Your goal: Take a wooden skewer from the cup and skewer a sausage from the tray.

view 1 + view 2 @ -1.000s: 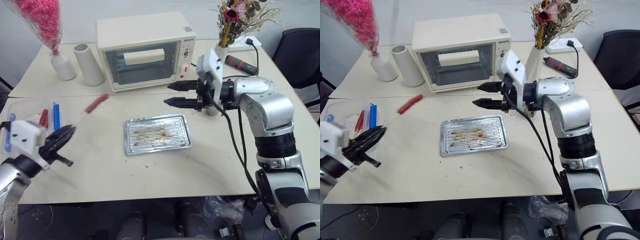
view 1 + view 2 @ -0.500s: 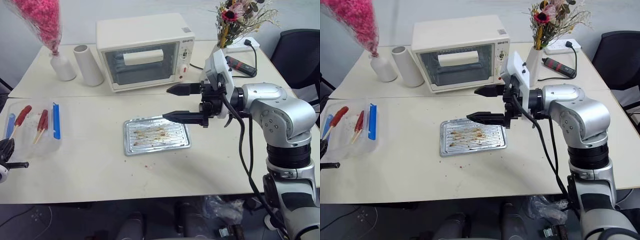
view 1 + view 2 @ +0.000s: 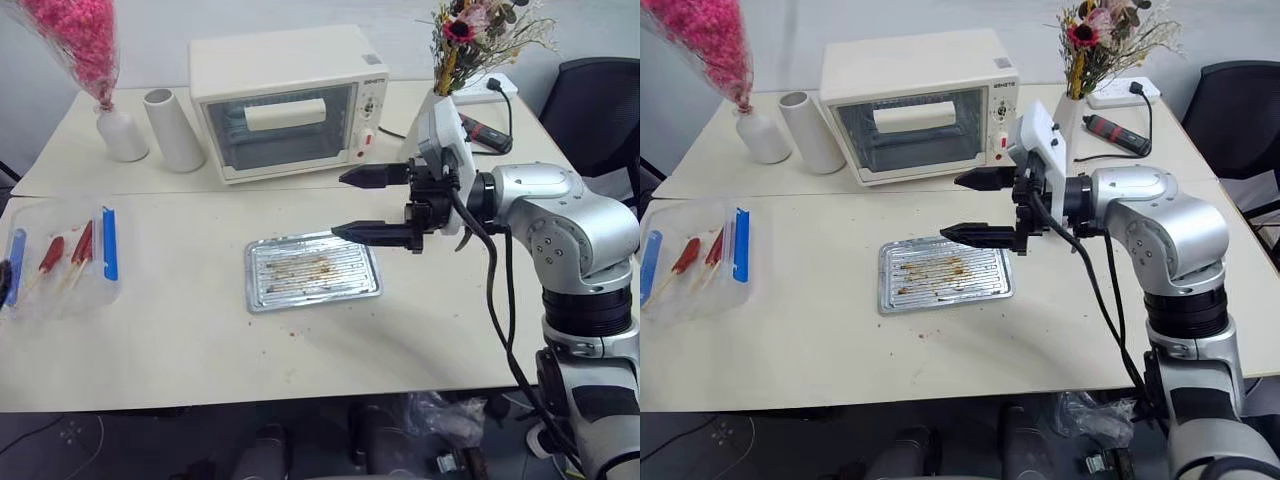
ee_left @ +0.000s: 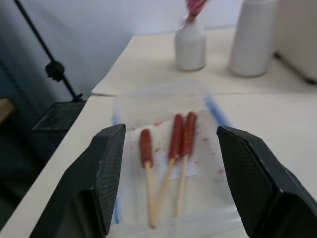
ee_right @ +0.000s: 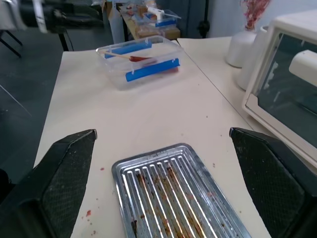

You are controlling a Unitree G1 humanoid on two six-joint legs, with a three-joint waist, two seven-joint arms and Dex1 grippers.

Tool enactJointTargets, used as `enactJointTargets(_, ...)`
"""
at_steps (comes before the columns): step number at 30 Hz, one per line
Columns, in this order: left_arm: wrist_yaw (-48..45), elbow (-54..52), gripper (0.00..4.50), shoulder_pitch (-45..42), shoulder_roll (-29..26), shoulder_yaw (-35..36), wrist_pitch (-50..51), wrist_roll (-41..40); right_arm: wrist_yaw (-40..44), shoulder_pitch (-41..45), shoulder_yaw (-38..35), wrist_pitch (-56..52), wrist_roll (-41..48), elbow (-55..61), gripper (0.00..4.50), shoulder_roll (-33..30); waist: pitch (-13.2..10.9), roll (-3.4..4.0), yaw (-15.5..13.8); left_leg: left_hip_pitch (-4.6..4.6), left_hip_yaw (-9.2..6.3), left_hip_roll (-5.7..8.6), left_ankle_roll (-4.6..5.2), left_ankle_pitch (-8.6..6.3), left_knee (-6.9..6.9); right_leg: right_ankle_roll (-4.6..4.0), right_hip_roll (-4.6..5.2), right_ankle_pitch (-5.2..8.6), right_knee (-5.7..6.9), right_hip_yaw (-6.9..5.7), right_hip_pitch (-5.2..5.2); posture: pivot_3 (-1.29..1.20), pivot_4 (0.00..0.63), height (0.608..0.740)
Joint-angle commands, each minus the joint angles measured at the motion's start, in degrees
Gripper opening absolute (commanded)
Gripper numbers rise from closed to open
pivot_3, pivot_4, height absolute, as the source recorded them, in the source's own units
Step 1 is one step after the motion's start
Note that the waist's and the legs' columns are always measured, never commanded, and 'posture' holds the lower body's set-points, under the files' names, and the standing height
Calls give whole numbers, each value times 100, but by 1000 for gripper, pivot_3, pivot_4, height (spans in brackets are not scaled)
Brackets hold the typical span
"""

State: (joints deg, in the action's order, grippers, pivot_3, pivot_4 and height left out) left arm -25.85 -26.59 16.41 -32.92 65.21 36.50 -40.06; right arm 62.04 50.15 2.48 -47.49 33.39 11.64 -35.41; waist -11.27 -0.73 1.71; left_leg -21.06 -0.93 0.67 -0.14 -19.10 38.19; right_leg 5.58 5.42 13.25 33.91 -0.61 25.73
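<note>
tray (image 3: 313, 272) – table centre, bare, no sausage | right gripper (image 3: 369, 205) – spread, empty, hovering above tray | left gripper (image 4: 173, 173) – spread, empty | skewer likely light, stiff; pinch mid-shaft

The flat, rectangular, silvery metal tray (image 3: 313, 272) lies flat on the pale tabletop (image 3: 200, 340), in front of the white toaster oven (image 3: 288, 100) and apart from it. Its long sides run left to right, slightly skewed. The base is ribbed, with parallel ridges running along the long dimension. Brown grease stains streak the middle of the ribs, densest at the centre. No loose sausage rests on it. A few dark crumbs dot the tabletop just beside its near edge.
</note>
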Motion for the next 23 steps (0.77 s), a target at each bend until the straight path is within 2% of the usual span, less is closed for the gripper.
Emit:
enactJointTargets(1,-563,-766,3122,805,294,374,51,-845,172,-160,-47,328,-39,24,4500,-186,0,0,-14,0,0,0,1,-2,0,0,0,0,-3,1,-1,0,150,740)
enactJointTargets(5,-1025,-1871,3122,1855,510,-69,21,-1286,509,-676,-186,706,-130,-132,4500,-570,4,-7,-87,-2,-3,2,11,-8,3,-3,1,2,-14,-6,-11,0,150,740)
enactJointTargets(9,-1023,-2318,3122,2175,398,-431,-174,-1114,823,-1034,-329,1037,-155,-259,4500,-969,4,-6,-161,7,5,8,16,-2,12,-34,-10,18,-16,-20,-20,0,150,740)
enactJointTargets(10,-950,-2315,3122,2150,395,-455,-223,-1072,840,-1047,-361,1075,-132,-277,4500,-998,3,-6,-161,12,13,9,17,1,11,-80,-16,43,-14,-29,-21,0,150,740)
enactJointTargets(11,-831,-2272,3122,2100,409,-452,-237,-1090,829,-1019,-392,1086,-84,-287,4500,-990,3,-6,-149,16,18,9,16,3,12,-85,-25,46,-10,-29,-23,0,150,740)
enactJointTargets(14,-437,-2081,3122,1985,558,-350,-309,-1151,756,-840,-413,1078,34,-255,4500,-868,3,-10,-119,51,57,-23,12,4,11,-93,-90,42,-7,8,-39,0,150,740)
enactJointTargets(19,127,-1534,3122,2011,986,-123,-588,-1074,649,-581,-306,1036,140,-178,4500,-633,3,-14,-26,78,78,-43,8,0,6,-82,-114,33,7,28,-44,0,150,740)
enactJointTargets(23,388,-1315,3122,2055,1077,-2,-771,-1091,621,-463,-253,979,163,-151,4500,-515,3,-16,-18,79,79,-45,5,-4,6,-69,-114,26,10,30,-40,0,150,740)
